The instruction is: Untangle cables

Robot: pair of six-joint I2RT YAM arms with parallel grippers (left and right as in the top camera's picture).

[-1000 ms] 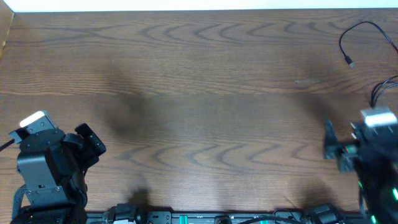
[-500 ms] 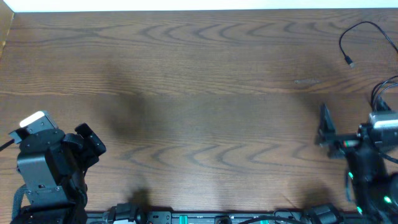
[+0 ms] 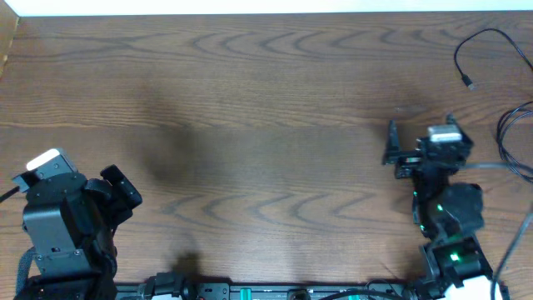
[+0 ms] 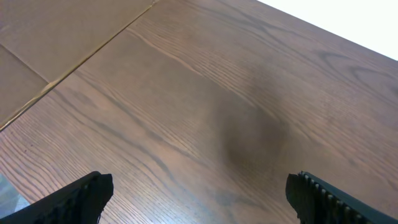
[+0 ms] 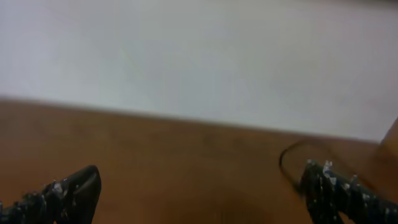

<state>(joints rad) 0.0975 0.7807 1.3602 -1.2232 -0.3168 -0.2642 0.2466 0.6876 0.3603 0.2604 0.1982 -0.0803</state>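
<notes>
A thin black cable [image 3: 481, 37] with a small plug end [image 3: 469, 83] curves across the far right corner of the table. More black cable loops [image 3: 510, 133] lie at the right edge. My right gripper [image 3: 419, 137] stands open just left of those loops and holds nothing. In the blurred right wrist view a dark cable loop [image 5: 288, 158] shows ahead, near the right finger, between the open fingers of the right gripper [image 5: 202, 193]. My left gripper [image 3: 125, 193] rests open and empty at the near left. The left wrist view shows the left gripper [image 4: 199, 199] over bare wood. No white cable is in view.
The wooden table [image 3: 266, 125] ends at a white far edge [image 3: 250, 7]. The arm bases and a black rail [image 3: 275, 292] line the near edge. A cardboard surface [image 4: 37, 43] borders the table on the left.
The right arm has swung down and left from the right edge onto the table, turning its open gripper toward the far side. The left arm has not moved.
</notes>
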